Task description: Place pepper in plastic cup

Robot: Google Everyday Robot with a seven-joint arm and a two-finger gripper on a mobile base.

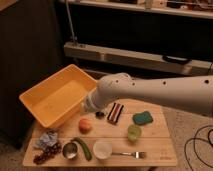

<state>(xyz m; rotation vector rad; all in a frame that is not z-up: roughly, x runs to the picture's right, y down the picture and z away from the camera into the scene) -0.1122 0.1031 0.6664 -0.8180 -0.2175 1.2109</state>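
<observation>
Pepper (pixel 83 148) lies diagonally, upper-left to lower-right; end effector (pixel 99 113) beside tray (pixel 55 100), grip unclear.

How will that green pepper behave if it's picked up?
The pepper looks slim and curved, so probably light and fairly stiff. Lying flat, it might roll if nudged. The gripper hangs by the yellow bin, away from the pepper.

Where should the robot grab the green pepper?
Around its middle, coming straight down from above. The pepper lies flat on the table, long and thin, with a metal cup close beside it, so pinch across its thin width. The gripper hangs farther back by the yellow bin.
</observation>
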